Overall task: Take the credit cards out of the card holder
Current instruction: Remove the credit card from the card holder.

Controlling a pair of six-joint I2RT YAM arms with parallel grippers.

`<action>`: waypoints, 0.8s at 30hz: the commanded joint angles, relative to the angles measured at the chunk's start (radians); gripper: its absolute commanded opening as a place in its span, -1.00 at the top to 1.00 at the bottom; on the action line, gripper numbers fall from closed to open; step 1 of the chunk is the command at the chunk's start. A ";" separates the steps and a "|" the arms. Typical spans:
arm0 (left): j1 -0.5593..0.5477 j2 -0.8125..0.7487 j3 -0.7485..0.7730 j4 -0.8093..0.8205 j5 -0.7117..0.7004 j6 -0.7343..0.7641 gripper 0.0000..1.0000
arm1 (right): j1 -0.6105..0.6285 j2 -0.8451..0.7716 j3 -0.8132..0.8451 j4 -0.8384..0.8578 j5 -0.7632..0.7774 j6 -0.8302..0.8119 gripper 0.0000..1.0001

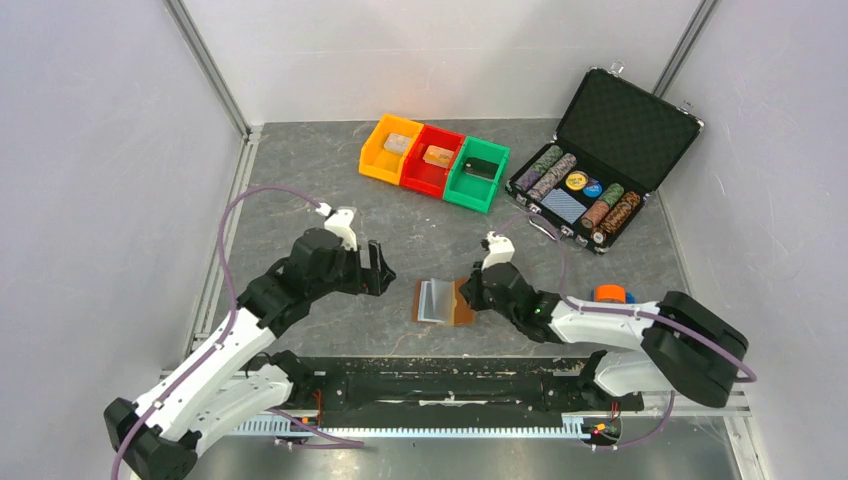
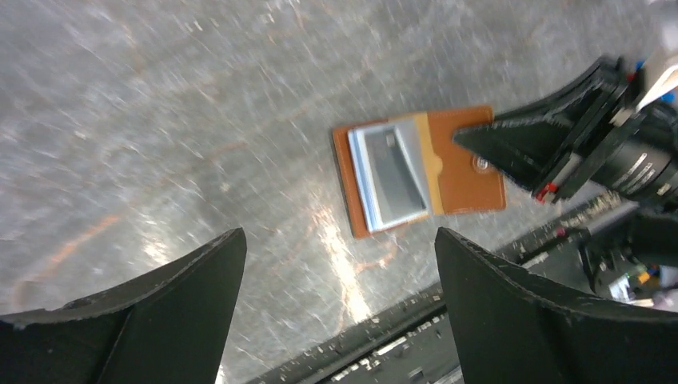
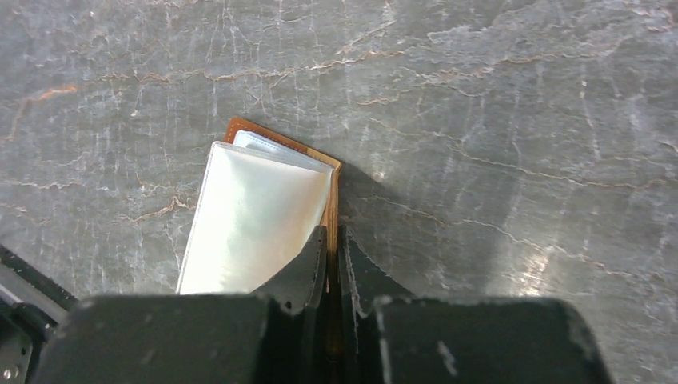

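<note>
I am watching the small brown leather bifold card holder lying spread open on the grey stone-patterned tabletop, between the two arms and close to their bases. The right gripper is pinching the bare brown flap on the holder's right side, its fingers pressed together on the leather edge and pinning it down. The thin flat credit cards are sitting in the pale blue-grey pocket on the holder's left half, showing as a layered pale stack. I cannot tell how many there are.

The left gripper is hovering with its fingers spread wide and holding nothing. I am judging that the pull belongs to this arm. The cards are lying just to its right, on the half facing it, and their long axis is running roughly near to far, across the line between the grippers. Their left edges are the ones exposed to it.
</note>
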 commanded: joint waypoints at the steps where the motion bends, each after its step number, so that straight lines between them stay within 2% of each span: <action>1: 0.001 0.054 -0.075 0.119 0.190 -0.148 -0.86 | -0.056 -0.091 -0.139 0.207 -0.093 -0.030 0.96; 6: 0.001 0.131 -0.172 0.271 0.296 -0.249 -0.76 | -0.123 -0.162 -0.285 0.372 -0.206 -0.021 1.00; 9: 0.000 0.182 -0.214 0.351 0.325 -0.285 -0.68 | -0.159 -0.179 -0.323 0.397 -0.246 -0.033 1.00; 18: 0.000 0.334 -0.309 0.620 0.421 -0.361 -0.62 | -0.221 -0.184 -0.400 0.494 -0.352 -0.043 1.00; 24: -0.001 0.447 -0.315 0.715 0.465 -0.368 -0.52 | -0.238 -0.174 -0.425 0.540 -0.384 -0.043 1.00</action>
